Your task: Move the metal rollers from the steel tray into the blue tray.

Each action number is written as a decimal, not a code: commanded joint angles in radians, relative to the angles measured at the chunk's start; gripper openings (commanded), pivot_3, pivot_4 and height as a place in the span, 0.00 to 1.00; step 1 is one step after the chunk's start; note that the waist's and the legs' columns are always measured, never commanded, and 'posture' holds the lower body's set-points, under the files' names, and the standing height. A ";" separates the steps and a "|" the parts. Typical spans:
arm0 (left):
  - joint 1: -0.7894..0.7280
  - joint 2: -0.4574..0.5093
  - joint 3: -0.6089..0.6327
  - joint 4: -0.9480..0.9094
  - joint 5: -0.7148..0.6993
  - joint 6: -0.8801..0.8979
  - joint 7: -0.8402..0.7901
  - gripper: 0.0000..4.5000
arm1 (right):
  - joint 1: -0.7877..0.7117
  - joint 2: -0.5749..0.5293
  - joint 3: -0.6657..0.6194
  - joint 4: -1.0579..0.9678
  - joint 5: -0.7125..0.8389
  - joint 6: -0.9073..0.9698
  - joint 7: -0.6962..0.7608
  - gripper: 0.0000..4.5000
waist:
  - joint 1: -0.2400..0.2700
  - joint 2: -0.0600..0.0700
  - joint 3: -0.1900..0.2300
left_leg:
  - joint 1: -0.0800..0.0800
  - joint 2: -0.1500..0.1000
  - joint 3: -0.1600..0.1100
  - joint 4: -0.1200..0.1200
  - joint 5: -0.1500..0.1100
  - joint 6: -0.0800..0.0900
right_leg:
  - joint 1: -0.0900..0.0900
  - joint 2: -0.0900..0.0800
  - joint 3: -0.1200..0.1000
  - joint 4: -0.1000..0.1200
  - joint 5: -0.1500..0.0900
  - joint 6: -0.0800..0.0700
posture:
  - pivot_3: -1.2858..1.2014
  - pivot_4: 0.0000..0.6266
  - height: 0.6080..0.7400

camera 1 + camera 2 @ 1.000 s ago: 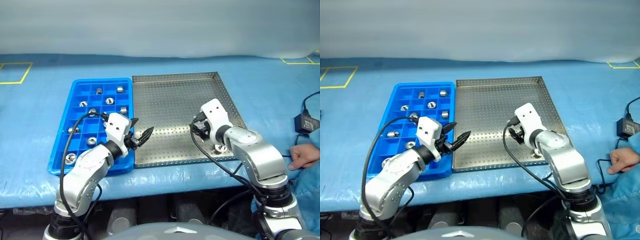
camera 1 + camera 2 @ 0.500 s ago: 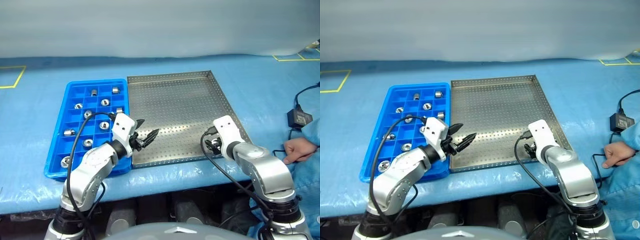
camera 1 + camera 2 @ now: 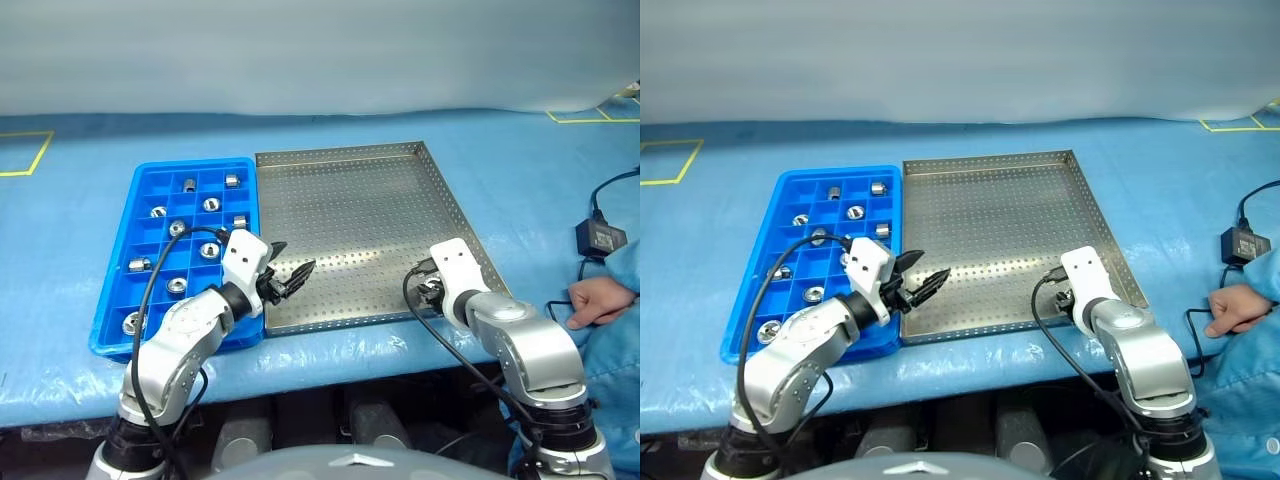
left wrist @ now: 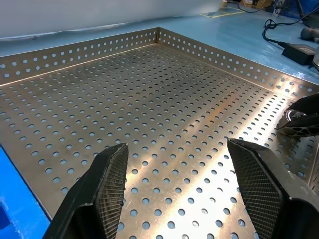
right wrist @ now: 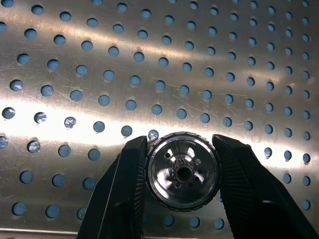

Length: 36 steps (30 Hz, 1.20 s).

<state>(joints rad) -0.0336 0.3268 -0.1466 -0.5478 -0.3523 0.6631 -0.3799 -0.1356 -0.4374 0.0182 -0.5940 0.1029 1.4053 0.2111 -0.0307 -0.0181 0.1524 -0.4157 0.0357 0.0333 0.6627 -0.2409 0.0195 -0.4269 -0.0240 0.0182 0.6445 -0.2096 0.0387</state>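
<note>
1. Blue cloth covers the whole table [image 3: 400,130], with yellow tape corners at the far edges and a pale wall behind.
2. Steel tray [image 3: 350,180] sits mid-table, with the blue tray [image 3: 146,185] right up against its left side, long edges touching.
3. Right gripper [image 5: 179,172] is down at the steel tray's near right corner, and its two black fingers are pinched on a metal roller [image 5: 182,172]. You see the roller end-on: knurled rim, small hole in the centre, resting on the perforated floor.
4. Left gripper [image 4: 177,172] hovers low over the steel tray's near left part, right by the seam with the blue tray. Its fingers are spread apart with nothing between them, just bare dotted metal.
5. Blue tray already has a bunch of rollers [image 3: 209,205], one per compartment, scattered from the far end to the near left corner.
6. Off to the right, a person's hand [image 3: 592,297] rests on the cloth, next to a black adapter [image 3: 600,237] and its cable.
</note>
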 commanded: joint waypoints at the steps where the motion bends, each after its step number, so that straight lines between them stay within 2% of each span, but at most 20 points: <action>1: 0.004 0.013 0.029 -0.035 0.004 -0.017 0.003 0.77 | -0.022 0.009 0.004 -0.024 0.019 -0.045 0.014 0.37 | 0.001 0.000 0.000 | 0.000 0.000 0.000 0.000 0.000 0.000 | 0.000 0.000 0.000 0.000 0.000 0.000 | 0.51 0.24 1.00; 4: 0.023 0.045 0.077 -0.075 0.001 -0.002 0.013 0.77 | -0.045 0.014 0.083 -0.066 0.062 -0.195 0.090 0.37 | -0.007 0.000 0.000 | 0.000 0.000 0.000 0.000 0.000 0.000 | 0.000 0.000 0.000 0.000 0.000 0.000 | 0.52 0.24 1.00; 10: 0.115 0.121 0.221 -0.204 -0.032 0.062 0.028 0.77 | -0.160 0.101 0.198 -0.033 0.165 -0.314 0.204 0.37 | 0.001 0.000 0.000 | 0.001 0.002 -0.001 -0.001 0.000 0.000 | 0.000 0.002 0.000 0.001 0.000 0.000 | 0.56 0.24 1.00; 18: 0.297 0.152 0.442 -0.381 -0.058 0.170 0.079 0.77 | -0.333 0.241 0.371 0.156 0.187 -0.477 0.291 0.37 | 0.057 -0.001 0.000 | 0.001 0.003 -0.001 -0.001 0.000 0.000 | 0.000 -0.001 -0.001 0.000 0.001 0.001 | 0.62 0.24 1.00; 25: 0.448 0.129 0.626 -0.468 -0.068 0.205 0.100 0.77 | -0.387 0.345 0.484 0.322 0.168 -0.584 0.331 0.37 | 0.111 -0.001 0.000 | 0.001 0.006 -0.002 -0.001 0.000 0.000 | 0.000 -0.001 -0.004 0.000 -0.001 -0.002 | 0.66 0.24 1.00; 35: 0.470 0.098 0.579 -0.491 -0.062 0.211 0.135 0.77 | -0.401 0.405 0.518 0.393 0.167 -0.626 0.364 0.37 | 0.163 -0.001 0.000 | 0.002 0.007 -0.003 -0.001 0.000 -0.001 | -0.002 -0.001 -0.007 -0.001 -0.002 -0.003 | 0.67 0.24 1.00; 36: 0.466 0.100 0.576 -0.489 -0.063 0.211 0.136 0.77 | -0.400 0.408 0.520 0.404 0.162 -0.625 0.363 0.45 | 0.165 -0.001 0.000 | 0.002 0.007 -0.003 -0.002 0.000 -0.001 | -0.001 -0.001 -0.007 -0.001 -0.002 -0.003 | 0.67 0.24 1.00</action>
<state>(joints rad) 0.4404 0.4259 0.4325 -1.0021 -0.4128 0.8752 -0.2505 -0.5238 -0.0440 0.5380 -0.1898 0.2597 0.7947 0.5681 0.1345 -0.0194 0.1525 -0.4144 0.0424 0.0299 0.6608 -0.2411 0.0182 -0.4283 -0.0254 0.0110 0.6438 -0.2116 0.0354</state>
